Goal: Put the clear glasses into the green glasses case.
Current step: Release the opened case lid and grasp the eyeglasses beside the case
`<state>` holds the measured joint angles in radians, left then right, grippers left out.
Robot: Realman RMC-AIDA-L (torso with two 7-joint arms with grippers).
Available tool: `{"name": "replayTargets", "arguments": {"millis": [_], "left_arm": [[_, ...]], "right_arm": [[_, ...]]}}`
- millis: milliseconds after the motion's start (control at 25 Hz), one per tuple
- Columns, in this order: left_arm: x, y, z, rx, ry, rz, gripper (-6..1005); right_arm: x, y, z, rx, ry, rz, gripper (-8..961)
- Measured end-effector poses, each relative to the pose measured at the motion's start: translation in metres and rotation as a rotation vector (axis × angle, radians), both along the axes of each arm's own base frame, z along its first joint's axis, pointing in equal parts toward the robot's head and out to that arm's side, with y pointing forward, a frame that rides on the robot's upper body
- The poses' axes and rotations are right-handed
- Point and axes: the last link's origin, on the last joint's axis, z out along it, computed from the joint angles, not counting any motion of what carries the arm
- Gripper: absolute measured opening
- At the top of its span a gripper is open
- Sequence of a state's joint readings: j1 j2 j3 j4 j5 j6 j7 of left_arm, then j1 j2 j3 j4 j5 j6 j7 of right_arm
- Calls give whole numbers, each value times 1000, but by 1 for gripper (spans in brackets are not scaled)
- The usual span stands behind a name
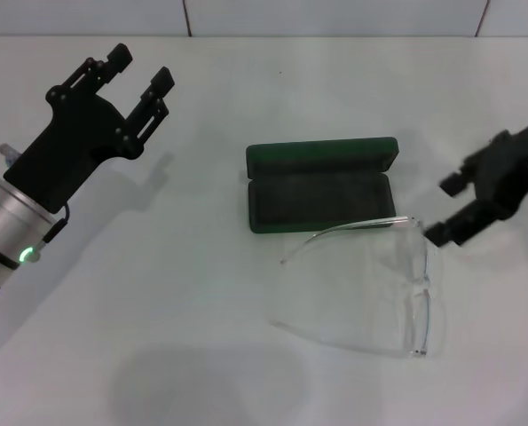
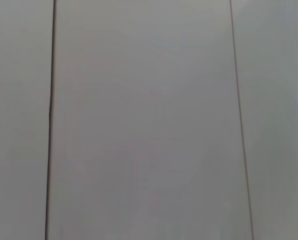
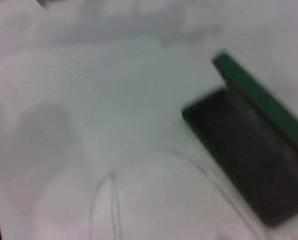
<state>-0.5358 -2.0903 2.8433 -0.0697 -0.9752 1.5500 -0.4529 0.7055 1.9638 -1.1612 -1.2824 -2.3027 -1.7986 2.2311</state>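
The green glasses case lies open in the middle of the white table, its lid tilted back and its dark lining empty. The clear glasses lie unfolded just in front of the case, lens to the right, with both thin arms reaching left and the far arm over the case's front edge. My right gripper hovers open just right of the lens's far end. My left gripper is raised at the far left, open and holding nothing. The right wrist view shows the case and the faint glasses arms.
The white table spreads around the case and glasses, with tiled wall seams along the back edge. The left wrist view shows only pale panels with dark seams.
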Motion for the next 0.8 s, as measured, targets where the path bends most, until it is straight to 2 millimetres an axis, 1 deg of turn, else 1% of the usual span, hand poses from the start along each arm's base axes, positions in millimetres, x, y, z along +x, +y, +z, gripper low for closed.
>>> {"name": "replayTargets", "arguments": {"millis": [160, 280, 480, 520, 560, 680, 800], "left_arm": [[2, 3, 1, -1, 6, -7, 571], [2, 5, 2, -2, 12, -9, 572], [5, 9, 1, -3, 21, -11, 572], [5, 10, 1, -4, 20, -12, 572], [5, 10, 1, -4, 20, -14, 572], [6, 12, 1, 9, 27, -6, 572], [4, 14, 1, 15, 33, 11, 572]], "right_arm": [[-11, -5, 1, -27, -136, -62, 846], [-17, -5, 0, -26, -228, -98, 845], [-24, -3, -9, -25, -310, -165, 844], [-26, -4, -15, -23, -357, -195, 844], [-26, -4, -17, -25, -370, -199, 844], [-27, -4, -29, -16, -426, -164, 843], [-30, 6, -36, 44, -398, -66, 843]]}}
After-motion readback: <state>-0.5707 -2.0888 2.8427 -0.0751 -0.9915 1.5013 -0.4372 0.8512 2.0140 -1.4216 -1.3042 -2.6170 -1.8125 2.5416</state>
